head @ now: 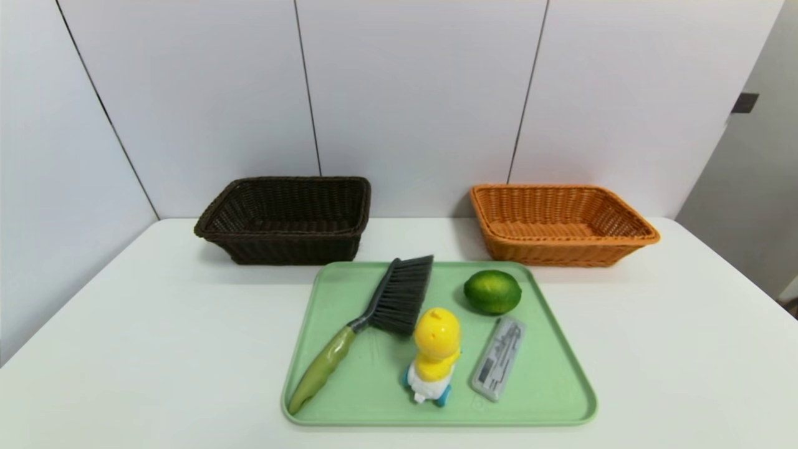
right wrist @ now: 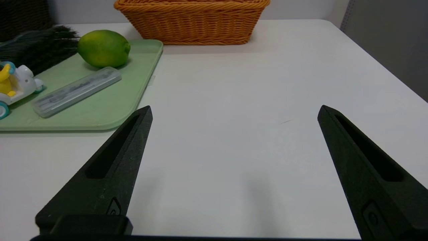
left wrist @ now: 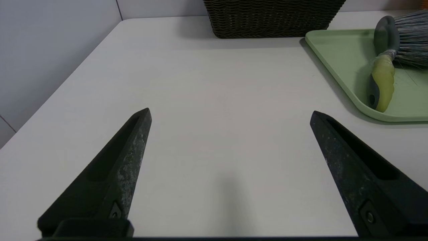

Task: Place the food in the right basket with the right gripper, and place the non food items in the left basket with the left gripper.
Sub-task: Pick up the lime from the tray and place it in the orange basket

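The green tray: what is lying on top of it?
On the green tray lie a brush, a yellow toy, a lime and a grey case. The tray surface under them is hidden.

bright even light from above, soft short shadows under the baskets (head: 283, 218) and tray (head: 548, 380), mild glare on the bench (head: 124, 349), lime (head: 492, 291) glossy, pictures sharp

In the head view neither arm shows. The left wrist view crops the dark basket (left wrist: 274, 18) to its lower wall and cuts the brush (left wrist: 394, 47) bristles at the edge. The right wrist view cuts the yellow toy (right wrist: 13, 85) and the orange basket (right wrist: 192, 21) rim.
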